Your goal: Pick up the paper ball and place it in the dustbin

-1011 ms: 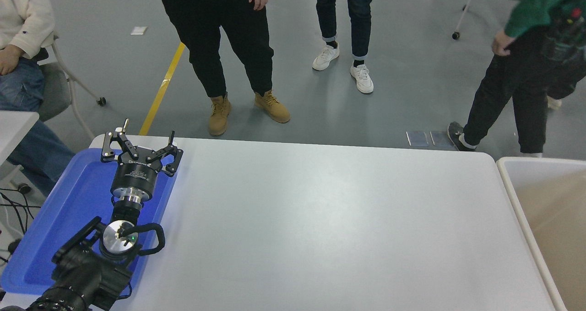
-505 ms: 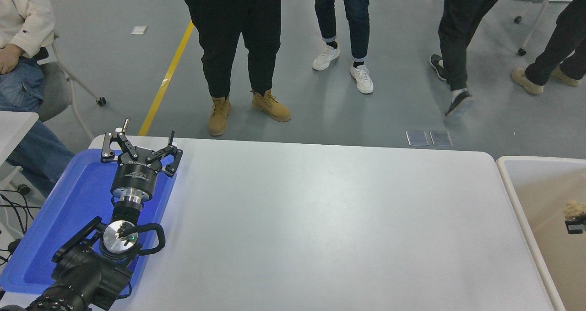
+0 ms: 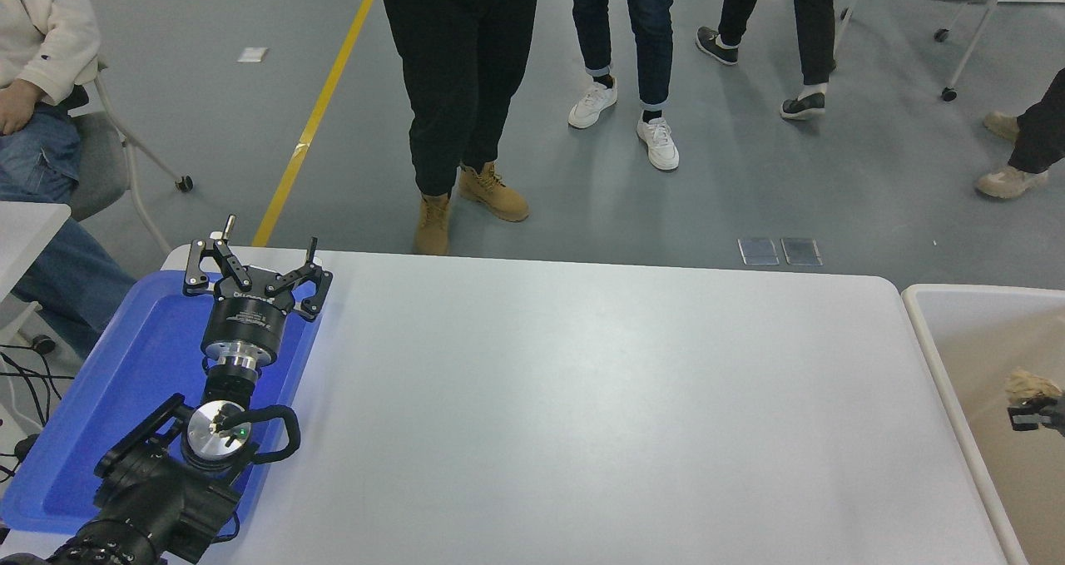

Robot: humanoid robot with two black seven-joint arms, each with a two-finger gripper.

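Observation:
The paper ball [image 3: 1028, 384], a crumpled tan wad, shows at the picture's right edge, over the beige inside of the dustbin [image 3: 945, 386]. My right gripper [image 3: 1025, 411] reaches in from that edge just below the wad and is shut on it; only the tip of the gripper shows. The dustbin stands against the table's right end, with its pale cream rim in view. At the lower left, my left gripper [image 3: 254, 257] is parked above a blue tray, fingers spread open and holding nothing.
The blue tray [image 3: 141, 357] lies on the left end of the white table [image 3: 582, 398]. Several people stand beyond the far edge, and one sits on a chair [image 3: 100, 166] at the far left.
My right gripper came into view at the right edge with the paper ball and has moved slightly left over the dustbin. The people behind the table have walked about. The left arm stayed still.

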